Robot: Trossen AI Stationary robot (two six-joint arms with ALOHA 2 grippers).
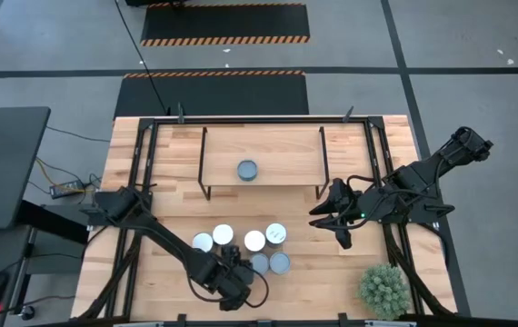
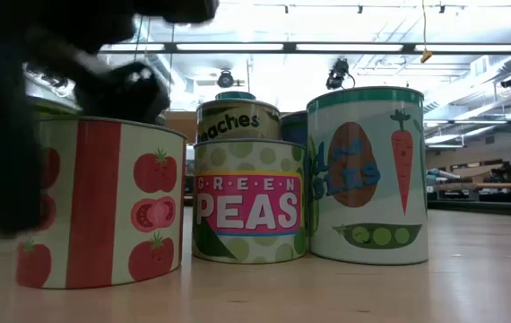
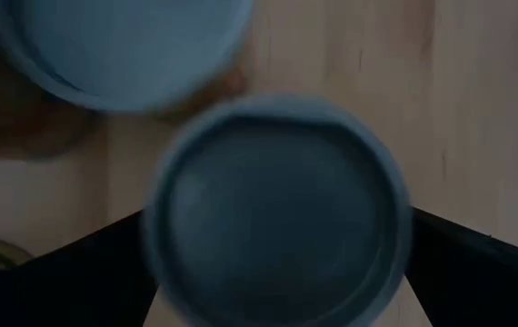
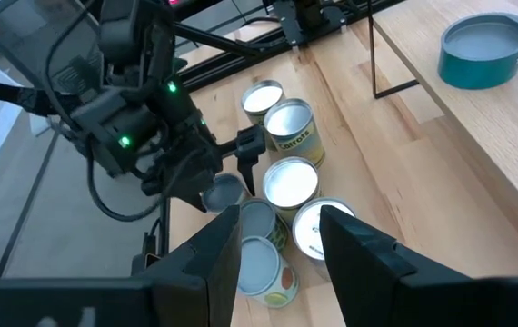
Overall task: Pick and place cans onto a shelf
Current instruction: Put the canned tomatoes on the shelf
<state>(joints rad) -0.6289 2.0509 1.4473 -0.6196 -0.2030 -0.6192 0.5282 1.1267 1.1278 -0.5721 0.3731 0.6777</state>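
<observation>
Shelf: a low wooden shelf on thin black legs is seen at the far side of the counter; one blue-grey can already stands on it.
Cans on the counter: a cluster of cans is grouped near the front edge, close together, some touching; the labels read in the low view include tomatoes, green peas, peaches and a carrot picture.
Left gripper: the left gripper is placed at the front of the cluster; in the left wrist view a blue-grey can top is framed between its two fingers. The fingers are seen spread either side of the can; whether they press on it cannot be told.
Right gripper: the right gripper is held above the counter, between the shelf's right end and the cluster, with its fingers apart and nothing between them.
Handling: the cans are judged to be rigid, smooth-walled and fairly light; slipping is possible on the glossy labels.
Where to take hold: the straight side wall, across the width and below the rim, is judged best, with the can kept upright.
Risk: neighbouring cans could be knocked, given the tight spacing.
Other: a spiky green potted plant stands at the counter's front right corner.
</observation>
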